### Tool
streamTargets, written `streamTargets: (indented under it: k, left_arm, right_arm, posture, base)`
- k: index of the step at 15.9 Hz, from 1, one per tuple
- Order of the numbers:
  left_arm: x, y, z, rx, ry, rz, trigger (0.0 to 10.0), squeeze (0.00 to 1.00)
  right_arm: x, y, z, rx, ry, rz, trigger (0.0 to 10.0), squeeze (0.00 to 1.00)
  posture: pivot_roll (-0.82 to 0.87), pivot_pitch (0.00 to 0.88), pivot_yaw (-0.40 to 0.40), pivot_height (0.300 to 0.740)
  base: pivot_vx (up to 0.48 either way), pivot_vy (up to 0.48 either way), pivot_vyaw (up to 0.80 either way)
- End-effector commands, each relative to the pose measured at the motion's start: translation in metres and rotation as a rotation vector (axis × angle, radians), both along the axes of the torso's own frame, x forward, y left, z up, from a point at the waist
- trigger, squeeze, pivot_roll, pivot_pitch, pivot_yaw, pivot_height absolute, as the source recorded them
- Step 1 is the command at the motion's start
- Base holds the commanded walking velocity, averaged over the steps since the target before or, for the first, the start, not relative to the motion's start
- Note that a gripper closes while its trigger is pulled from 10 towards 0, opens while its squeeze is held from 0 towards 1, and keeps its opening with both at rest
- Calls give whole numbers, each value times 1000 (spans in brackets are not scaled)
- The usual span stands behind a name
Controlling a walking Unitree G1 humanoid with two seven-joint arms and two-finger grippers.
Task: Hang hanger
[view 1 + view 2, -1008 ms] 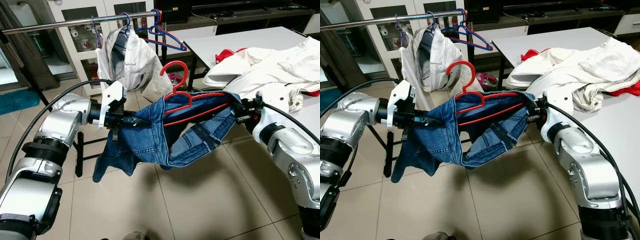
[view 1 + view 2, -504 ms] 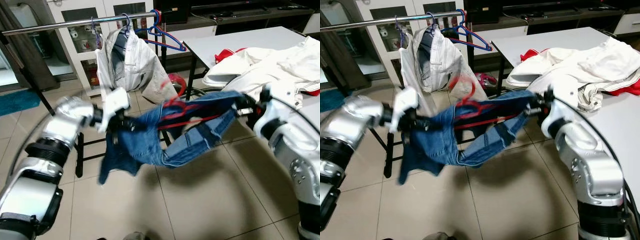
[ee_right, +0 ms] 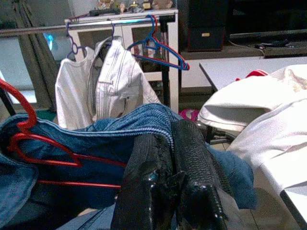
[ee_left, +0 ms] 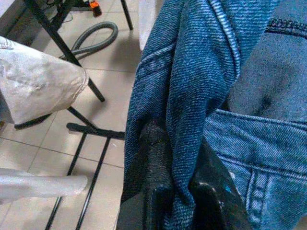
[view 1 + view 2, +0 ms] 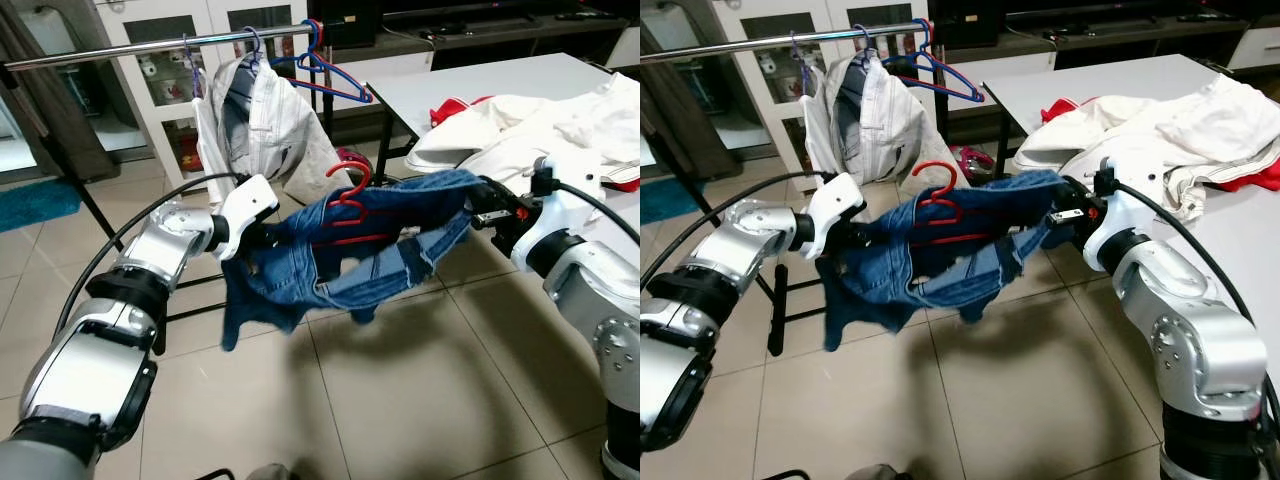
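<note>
I pinch the jeans (image 5: 340,255) with left gripper (image 4: 177,177) and right gripper (image 3: 168,167), stretching them level below the rail (image 5: 150,45) so the red hanger (image 5: 350,195) hook stays upright.

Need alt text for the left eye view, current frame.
Two silver arms stretch blue jeans on a red hanger between them, left end effector and right end effector each gripping an end. Behind, a clothes rail holds a white jacket; a table stands at right.
</note>
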State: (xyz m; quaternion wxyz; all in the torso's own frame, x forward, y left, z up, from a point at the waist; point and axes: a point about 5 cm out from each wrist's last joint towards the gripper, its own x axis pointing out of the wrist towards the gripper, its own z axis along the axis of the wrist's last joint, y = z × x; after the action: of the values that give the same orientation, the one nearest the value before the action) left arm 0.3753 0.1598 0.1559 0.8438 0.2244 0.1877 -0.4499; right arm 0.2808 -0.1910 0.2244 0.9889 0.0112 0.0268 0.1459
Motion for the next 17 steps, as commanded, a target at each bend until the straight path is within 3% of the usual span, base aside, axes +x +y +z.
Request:
streamTargets:
  k: [1,3,4,6,8,11,12,13,14,15,17]
  left_arm:
    - [0,9,-6,6,29,64,0,0]
    - [6,-6,2,-140,7,86,0,0]
    - [8,-13,13,-249,-8,68,0,0]
    - [7,-26,37,-470,11,-62,0,0]
    - [2,-32,50,-566,47,-177,0,0]
    - [-5,-34,60,-614,96,-294,0,0]
    - [-10,-33,64,-639,141,-359,0,0]
    - [-13,-31,65,-642,163,-384,0,0]
    - [-9,-25,60,-565,120,-320,0,0]
    - [-4,-19,56,-501,73,-247,0,0]
    - [-3,-11,54,-450,65,-226,0,0]
  right_arm:
    - [-4,-3,14,15,-57,-24,0,0]
    - [-9,2,7,11,-17,4,0,0]
    - [-14,8,-7,-18,41,42,0,0]
    - [-19,28,-39,-9,129,71,0,0]
    - [-17,46,-55,-9,155,115,0,0]
    - [-12,61,-69,-70,167,194,0,0]
    - [-9,66,-69,-126,135,229,10000,0]
    - [-9,70,-66,-131,98,288,10000,0]
    - [-14,69,-53,-117,27,375,10000,1000]
    - [-22,63,-41,-132,-22,450,10000,1000]
    - [-40,43,-19,-153,-81,583,10000,1000]
  posture:
    - [4,0,96,740]
    - [-15,0,108,740]
    - [-15,0,108,740]
    - [-15,0,113,740]
    - [-12,0,114,740]
    - [-4,0,111,740]
    - [1,0,108,740]
    - [5,0,105,740]
    - [6,0,104,740]
    - [6,0,101,740]
    - [6,0,101,740]
  base:
    - [0,0,0]
    - [0,0,0]
    - [0,0,0]
    - [0,0,0]
    - [0,0,0]
    - [0,0,0]
    - [0,0,0]
    - [0,0,0]
    - [0,0,0]
    - [0,0,0]
    - [0,0,0]
